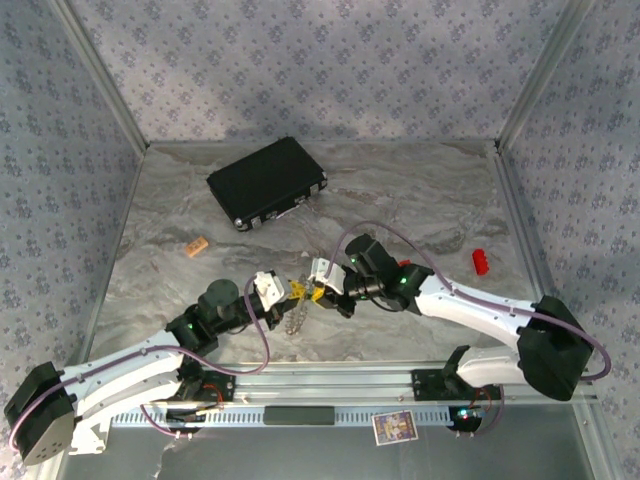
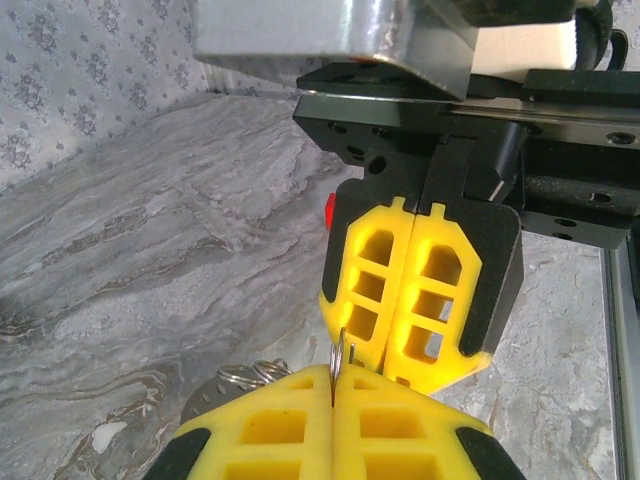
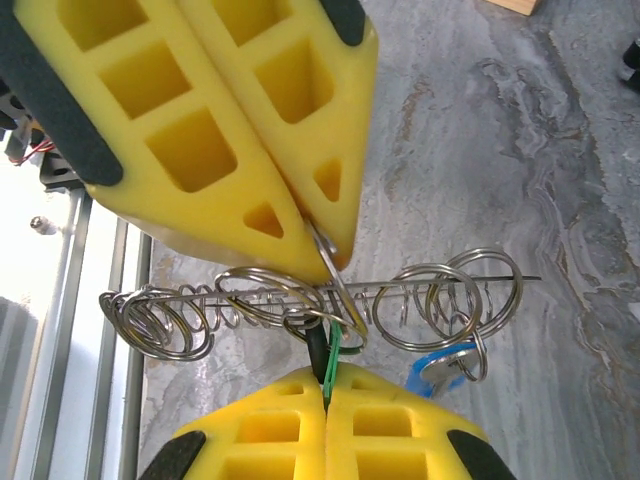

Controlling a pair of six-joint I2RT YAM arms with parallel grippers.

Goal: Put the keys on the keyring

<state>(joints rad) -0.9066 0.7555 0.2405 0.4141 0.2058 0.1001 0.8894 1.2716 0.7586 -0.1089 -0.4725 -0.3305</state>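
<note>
Green key (image 3: pixel 334 358) pinched in right gripper (image 3: pixel 327 388); left gripper (image 3: pixel 326 252) clamps keyring (image 3: pixel 300 320).

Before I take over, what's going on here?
Both grippers are shut and meet tip to tip above the table. The left gripper pinches one wire loop of the keyring, a bunch of rings hanging between them. The right gripper clamps what looks like the green key, edge-on, against that loop; whether it is threaded I cannot tell. The blue key already hangs from a ring further along.
</note>
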